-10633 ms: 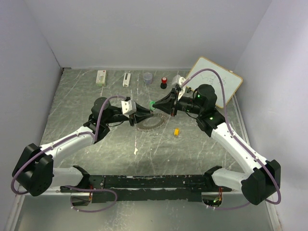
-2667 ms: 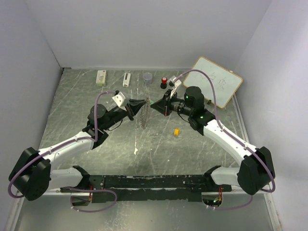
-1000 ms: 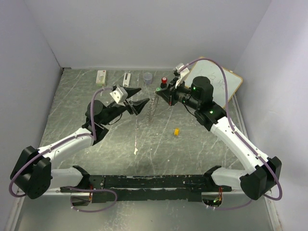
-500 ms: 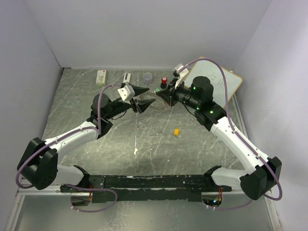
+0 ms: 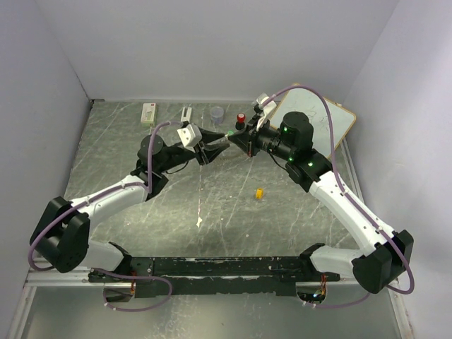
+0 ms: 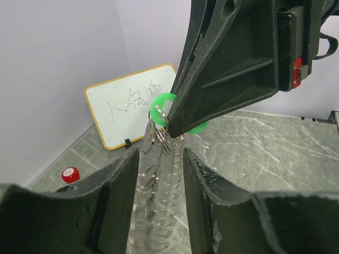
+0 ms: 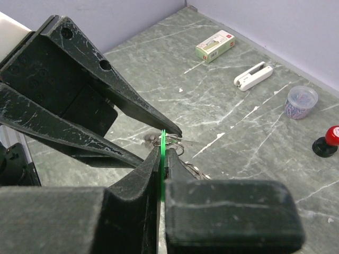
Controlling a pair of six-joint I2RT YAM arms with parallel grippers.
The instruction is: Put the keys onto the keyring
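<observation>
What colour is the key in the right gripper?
The key is bright green; left wrist view shows it best.

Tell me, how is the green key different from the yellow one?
The green key is up in the air, pinched in the right gripper; the yellow key lies loose on the table. The green key sits right at the keyring; the yellow key is well away from it, alone. Both are tiny, bright pieces.

Both arms reach inward, left gripper (image 6: 159,159) parted, right gripper (image 7: 162,154) pinched closed.
</observation>
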